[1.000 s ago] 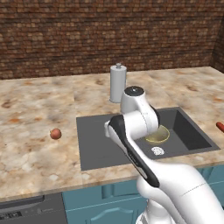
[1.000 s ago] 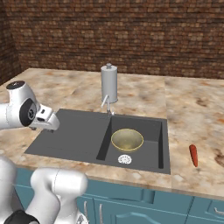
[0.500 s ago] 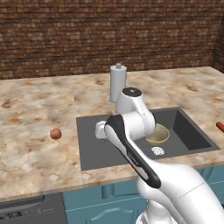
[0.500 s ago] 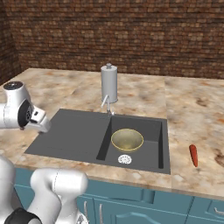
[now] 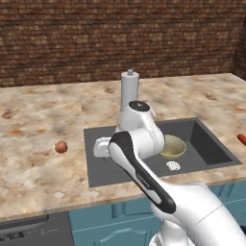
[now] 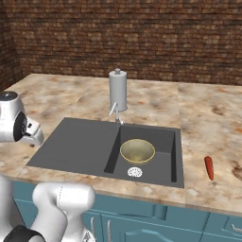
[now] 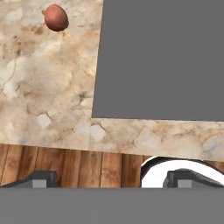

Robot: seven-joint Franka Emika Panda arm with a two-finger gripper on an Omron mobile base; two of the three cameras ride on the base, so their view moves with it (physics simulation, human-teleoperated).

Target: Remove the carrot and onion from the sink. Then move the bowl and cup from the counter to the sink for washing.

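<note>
The bowl (image 6: 137, 151) sits in the sink (image 6: 75, 144), so the tool (image 5: 102, 147), its fingers wide apart, should look for the cup.

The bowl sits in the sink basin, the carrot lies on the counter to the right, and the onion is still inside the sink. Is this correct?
Not quite: the onion lies on the counter, left of the sink, as the left base view shows. The bowl is in the basin and the carrot lies on the counter to the right.
</note>
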